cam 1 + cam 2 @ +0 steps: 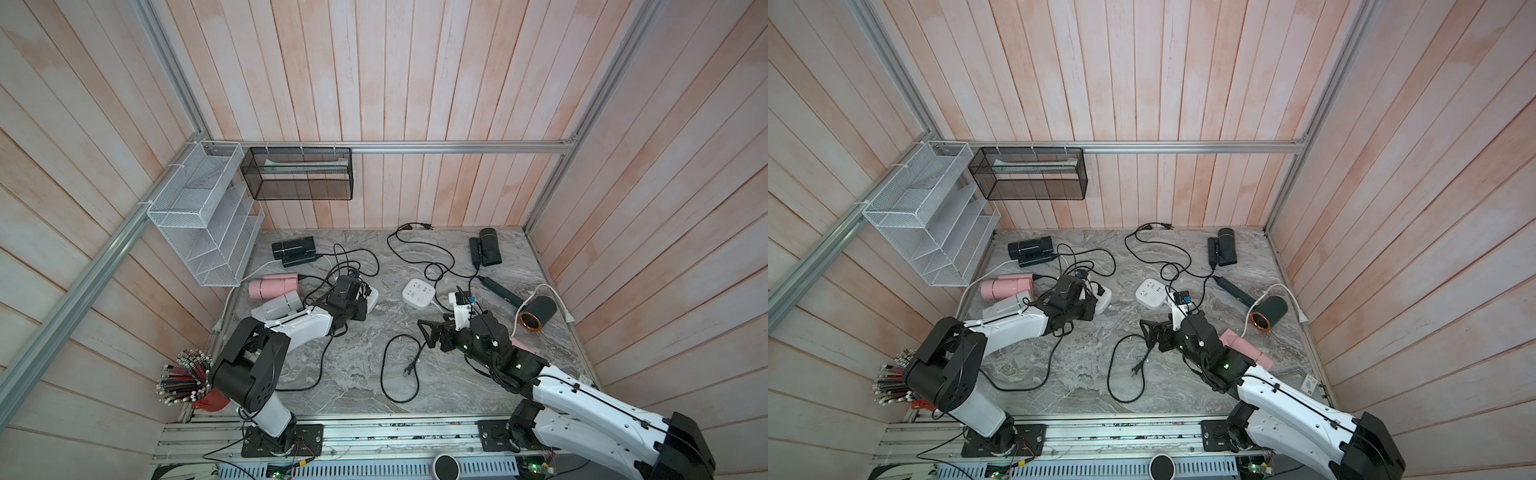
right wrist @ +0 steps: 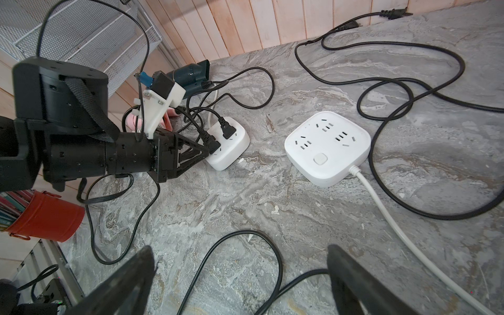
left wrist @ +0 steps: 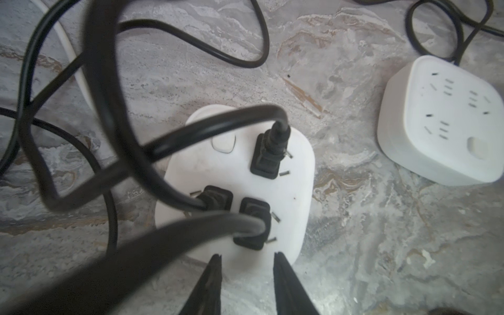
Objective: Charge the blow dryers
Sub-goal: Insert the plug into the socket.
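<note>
Blow dryers (image 1: 274, 286) lie among tangled cords (image 3: 103, 68) and power strips (image 1: 419, 293).

pink dryer (image 1: 272, 287) just beside grey dryer (image 1: 280, 308)

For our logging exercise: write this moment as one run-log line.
left gripper: open, by white square power strip, three black plugs in | right gripper: open, empty
</note>
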